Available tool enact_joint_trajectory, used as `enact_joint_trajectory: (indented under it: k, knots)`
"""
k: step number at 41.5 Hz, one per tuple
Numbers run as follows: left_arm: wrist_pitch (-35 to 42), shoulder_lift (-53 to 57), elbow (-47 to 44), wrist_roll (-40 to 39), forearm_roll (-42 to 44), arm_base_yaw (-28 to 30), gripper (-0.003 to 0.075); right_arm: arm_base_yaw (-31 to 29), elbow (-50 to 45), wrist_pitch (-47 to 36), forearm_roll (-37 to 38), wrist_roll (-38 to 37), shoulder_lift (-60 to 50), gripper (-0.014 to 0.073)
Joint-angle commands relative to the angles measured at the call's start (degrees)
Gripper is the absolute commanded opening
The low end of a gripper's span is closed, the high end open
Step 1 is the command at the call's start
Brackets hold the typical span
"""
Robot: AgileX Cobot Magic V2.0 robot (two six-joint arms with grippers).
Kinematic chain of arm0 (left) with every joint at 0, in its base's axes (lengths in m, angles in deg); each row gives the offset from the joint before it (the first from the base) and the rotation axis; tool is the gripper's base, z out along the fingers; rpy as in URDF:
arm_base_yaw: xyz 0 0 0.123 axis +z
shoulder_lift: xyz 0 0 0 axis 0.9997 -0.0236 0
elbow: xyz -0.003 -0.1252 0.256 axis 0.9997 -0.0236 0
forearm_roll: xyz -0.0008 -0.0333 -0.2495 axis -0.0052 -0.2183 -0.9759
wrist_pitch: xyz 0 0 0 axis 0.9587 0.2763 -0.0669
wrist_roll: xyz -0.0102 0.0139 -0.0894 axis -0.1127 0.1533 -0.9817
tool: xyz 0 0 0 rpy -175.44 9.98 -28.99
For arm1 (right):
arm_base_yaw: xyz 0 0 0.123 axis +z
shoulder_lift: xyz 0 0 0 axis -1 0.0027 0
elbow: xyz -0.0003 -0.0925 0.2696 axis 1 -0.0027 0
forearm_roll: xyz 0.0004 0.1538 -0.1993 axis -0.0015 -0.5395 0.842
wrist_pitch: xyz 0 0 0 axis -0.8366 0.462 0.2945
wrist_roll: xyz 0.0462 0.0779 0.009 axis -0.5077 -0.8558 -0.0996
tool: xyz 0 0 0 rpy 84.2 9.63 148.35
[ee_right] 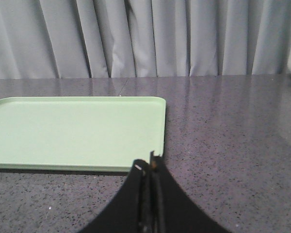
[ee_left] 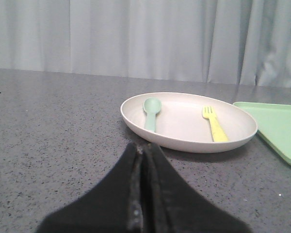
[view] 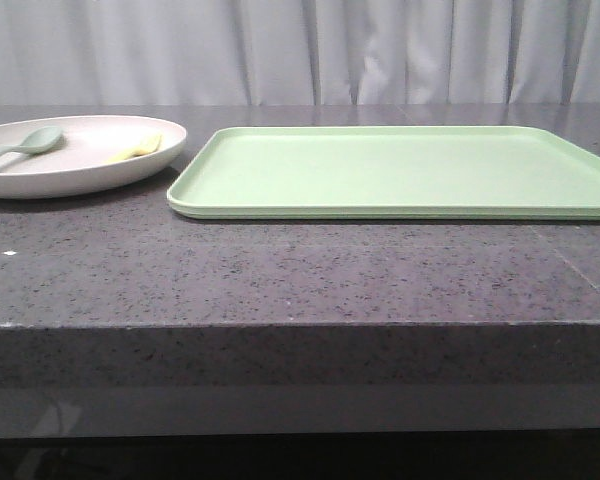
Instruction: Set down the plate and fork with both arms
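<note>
Open counter (view: 280, 270) runs along the whole front edge. Toward the back-left corner the plate (view: 40, 175) holds a spoon (view: 25, 145) and the fork (view: 140, 148); just beside it, a tray (view: 400, 170) fills the middle and right.

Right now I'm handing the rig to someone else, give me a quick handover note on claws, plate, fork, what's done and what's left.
Left claw: shut, empty, short of the plate.
Right claw: shut, empty, near the tray edge.
Plate sits on the table, left of the tray, apart from it. Fork and spoon lie inside the plate.
Done: nothing visibly placed; tray holds nothing.
Left: grasp plate and fork, place them, presumably on the tray.
</note>
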Motion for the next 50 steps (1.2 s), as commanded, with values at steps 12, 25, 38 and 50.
enact_joint_trajectory:
  k: [12, 25, 38, 50]
  knots:
    - [4.8, 1.4, -0.7, -0.4, -0.4, 0.2, -0.0020, 0.1, 0.2, -4.8, -0.1, 0.2, -1.1, -0.0088]
    - [4.8, 1.4, -0.7, -0.4, -0.4, 0.2, -0.0020, 0.1, 0.2, -4.8, -0.1, 0.2, -1.1, -0.0088]
    - [8.5, 1.4, 2.0, -0.4, -0.4, 0.2, -0.0020, 0.1, 1.5, -8.2, -0.1, 0.2, -1.1, -0.0088]
    - [-6.5, -5.3, 24.7, -0.4, -0.4, 0.2, -0.0020, 0.1, 20.2, 6.0, 0.8, 0.3, 2.3, -0.0088]
